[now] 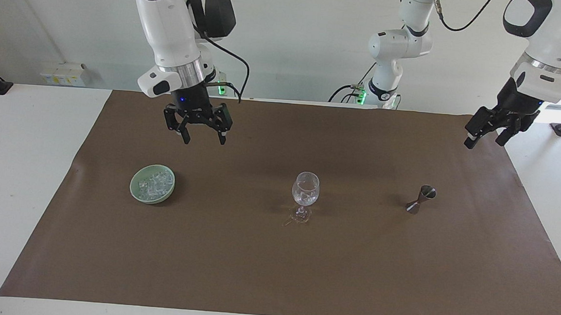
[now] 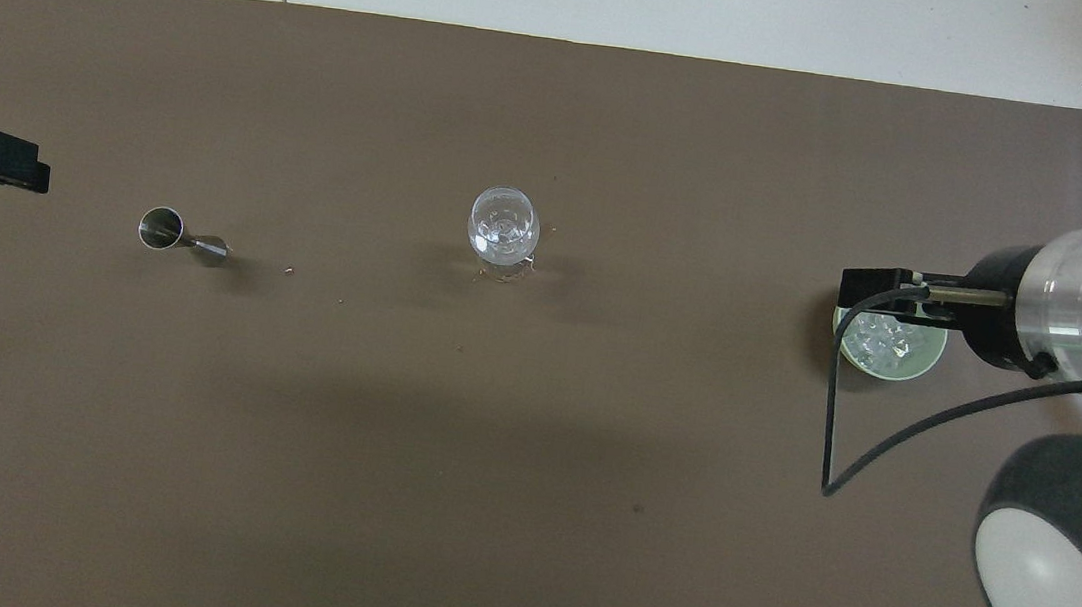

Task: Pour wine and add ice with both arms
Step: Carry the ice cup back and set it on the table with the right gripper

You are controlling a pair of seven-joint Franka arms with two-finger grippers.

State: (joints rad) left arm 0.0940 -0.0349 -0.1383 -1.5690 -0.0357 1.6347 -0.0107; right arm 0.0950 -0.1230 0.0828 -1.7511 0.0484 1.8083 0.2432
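Observation:
A clear wine glass [image 1: 305,189] [image 2: 503,221] stands upright mid-mat. Its bowl holds something glassy at the bottom, and I cannot tell the wine from ice there. A pale green bowl [image 1: 134,189] [image 2: 926,369] toward the right arm's end holds several chunks of ice [image 1: 154,183] [image 2: 879,341]. My right gripper [image 1: 203,139] hangs open and empty in the air, over the mat beside the bowl. My left gripper [image 1: 483,140] hangs open and empty over the mat's edge at the left arm's end, apart from everything.
A small metal jigger [image 1: 421,199] [image 2: 163,228] stands on the brown mat [image 1: 274,264] between the glass and the left arm's end. White table [image 1: 16,170] surrounds the mat. A small speck lies on the mat by the jigger.

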